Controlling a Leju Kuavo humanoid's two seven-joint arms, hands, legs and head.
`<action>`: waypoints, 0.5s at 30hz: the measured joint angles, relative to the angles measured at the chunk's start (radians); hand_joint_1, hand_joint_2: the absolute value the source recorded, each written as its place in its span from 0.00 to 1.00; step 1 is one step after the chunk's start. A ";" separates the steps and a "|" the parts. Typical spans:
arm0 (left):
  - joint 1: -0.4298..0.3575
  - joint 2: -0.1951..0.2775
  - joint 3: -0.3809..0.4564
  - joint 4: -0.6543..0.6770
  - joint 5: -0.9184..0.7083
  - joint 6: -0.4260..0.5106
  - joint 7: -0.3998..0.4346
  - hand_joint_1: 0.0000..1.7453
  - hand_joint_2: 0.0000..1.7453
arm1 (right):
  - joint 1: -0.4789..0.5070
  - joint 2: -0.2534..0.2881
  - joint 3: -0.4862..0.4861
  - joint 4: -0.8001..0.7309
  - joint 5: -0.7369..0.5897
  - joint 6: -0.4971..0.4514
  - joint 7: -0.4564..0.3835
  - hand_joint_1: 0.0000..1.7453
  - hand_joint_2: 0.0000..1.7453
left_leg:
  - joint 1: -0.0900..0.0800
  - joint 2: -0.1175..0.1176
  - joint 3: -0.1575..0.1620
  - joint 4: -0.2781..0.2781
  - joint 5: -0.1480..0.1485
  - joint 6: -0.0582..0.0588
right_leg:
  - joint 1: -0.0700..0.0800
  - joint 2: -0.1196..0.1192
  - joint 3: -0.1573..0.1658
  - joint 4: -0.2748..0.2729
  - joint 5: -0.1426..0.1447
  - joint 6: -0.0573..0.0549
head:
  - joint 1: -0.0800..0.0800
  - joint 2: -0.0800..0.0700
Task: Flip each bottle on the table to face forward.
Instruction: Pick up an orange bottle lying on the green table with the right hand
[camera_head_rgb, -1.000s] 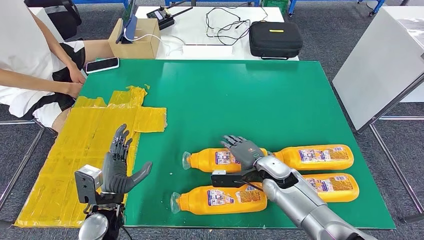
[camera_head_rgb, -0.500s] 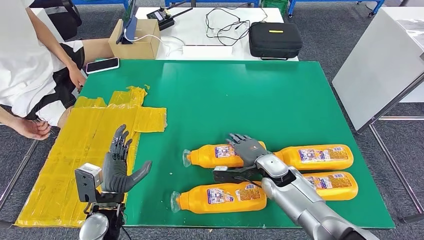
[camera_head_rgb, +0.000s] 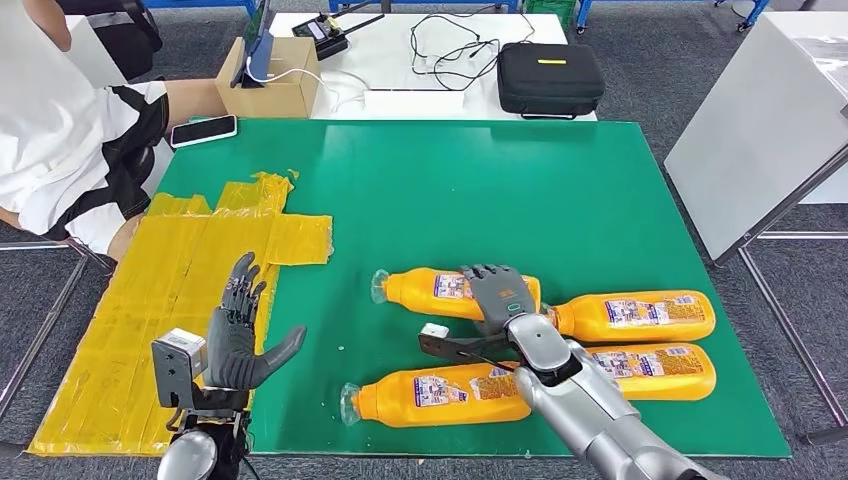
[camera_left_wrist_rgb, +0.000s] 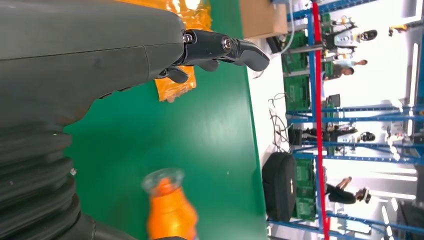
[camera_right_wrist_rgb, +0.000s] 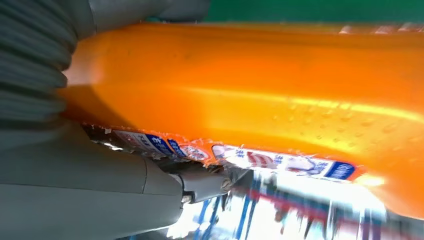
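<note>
Four orange bottles lie on their sides on the green table, caps pointing left. My right hand lies over the far-left bottle and grips it; the bottle is tilted a little. In the right wrist view this bottle sits tight against my palm, its label edge showing. The other bottles lie at far right, near right and near left. My left hand hovers over the table's left part, fingers spread and holding nothing. The left wrist view catches a bottle neck.
A yellow taped patch covers the table's left side. A person sits at the far left. A cardboard box and a black case lie beyond the far edge, a phone on the table's far-left corner. A white panel stands right.
My right hand has carried the far-left bottle a little farther from me, tilting it. The person at the left has drawn an arm back. My left hand has barely moved.
</note>
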 joint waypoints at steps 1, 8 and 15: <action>0.007 0.000 -0.004 -0.016 -0.015 -0.005 0.003 0.00 1.00 | 0.025 0.009 -0.025 -0.039 0.005 -0.039 -0.006 1.00 1.00 | 0.000 0.000 0.000 0.000 0.000 0.000 | 0.000 0.000 0.000 0.000 0.000 0.000 | 0.000 0.000; 0.035 0.000 -0.050 -0.104 -0.070 -0.014 0.025 0.00 1.00 | 0.165 0.060 -0.191 -0.297 -0.009 -0.146 -0.072 1.00 1.00 | 0.000 -0.001 -0.002 0.000 0.000 0.000 | 0.001 0.000 -0.002 0.000 0.000 0.000 | 0.000 0.000; 0.042 0.001 -0.063 -0.127 -0.072 -0.013 0.027 0.00 1.00 | 0.206 0.072 -0.246 -0.370 -0.010 -0.145 -0.079 1.00 1.00 | 0.000 0.000 -0.002 0.000 0.001 0.000 | 0.000 0.000 -0.002 0.000 0.002 -0.003 | 0.000 0.000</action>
